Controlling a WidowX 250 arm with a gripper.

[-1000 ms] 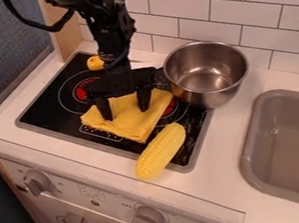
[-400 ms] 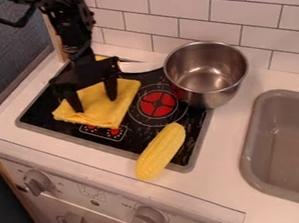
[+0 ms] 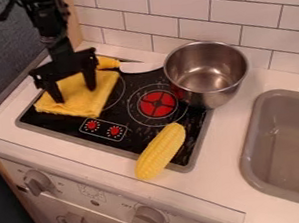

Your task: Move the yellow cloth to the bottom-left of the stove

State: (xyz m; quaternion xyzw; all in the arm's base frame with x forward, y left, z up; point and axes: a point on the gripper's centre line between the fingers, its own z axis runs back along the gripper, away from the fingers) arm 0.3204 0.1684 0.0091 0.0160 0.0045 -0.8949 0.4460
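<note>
White tabletop (image 3: 227, 148), black toy stove (image 3: 136, 136), tool (image 3: 75, 94) w/ fingers spread on yellow cloth (image 3: 78, 103), both farther L than in prev. frame, cloth now at stove's L edge, red dials (image 3: 115, 130) uncovered, corn (image 3: 160, 151) & pot (image 3: 209, 94) unmoved.

The black arm (image 3: 50, 23) is slanting in from the far left, its gripper (image 3: 75, 94) hanging with two fingers (image 3: 90, 80) spread apart, pointing downward.

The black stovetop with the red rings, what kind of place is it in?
Probably a toy kitchen: there's a flat black stovetop with red burner rings, a grey rectangular sink set in the counter, and a shiny round metal pot.
</note>
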